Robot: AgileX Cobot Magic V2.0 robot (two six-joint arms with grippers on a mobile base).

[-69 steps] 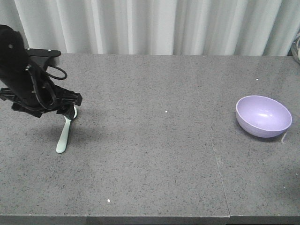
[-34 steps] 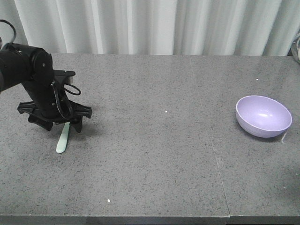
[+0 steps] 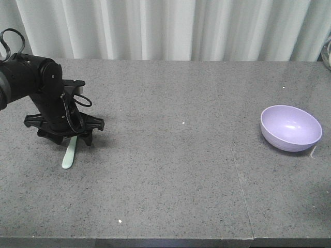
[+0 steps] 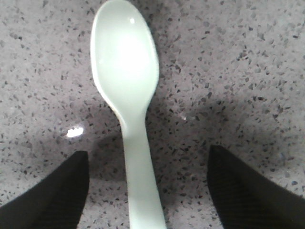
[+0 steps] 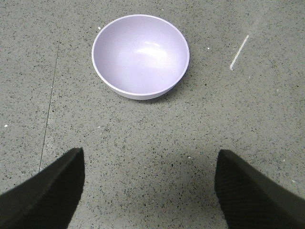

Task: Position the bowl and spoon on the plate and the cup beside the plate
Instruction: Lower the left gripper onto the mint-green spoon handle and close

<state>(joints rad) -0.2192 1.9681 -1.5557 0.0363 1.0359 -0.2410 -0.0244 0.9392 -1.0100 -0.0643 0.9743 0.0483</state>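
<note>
your left gripper [image 3: 71,138] sits low over the small pale mint-green plastic spoon [image 4: 126,71], near the left edge of the grey speckled stone-look tabletop [image 3: 170,170]. in the left wrist view its two dark fingers [image 4: 45,195] stand wide, one on each side of the spoon's handle. bare table shows between each finger and the handle, and neither finger touches it. the handle runs up through the gap, a little nearer the finger at the left of that view. the rounded scoop lies hollow side up beyond the fingertips. in the front view the spoon lies flat on the table, its handle end poking out toward the near edge from under the gripper, its scoop end hidden behind the black wrist.

your right gripper [image 5: 152,191] looks down on the table, its fingers [image 5: 47,195] also spread wide with only bare tabletop between them. the round, smooth lavender-purple plastic bowl [image 5: 140,55] stands upright ahead of the fingertips, apart from both and roughly in line with the gap. a thin pale streak [image 5: 239,45] marks the table to the bowl's right in that view. in the front view the bowl is near the right edge, well apart from the spoon, with a white pleated curtain [image 3: 165,28] behind the table.
</note>
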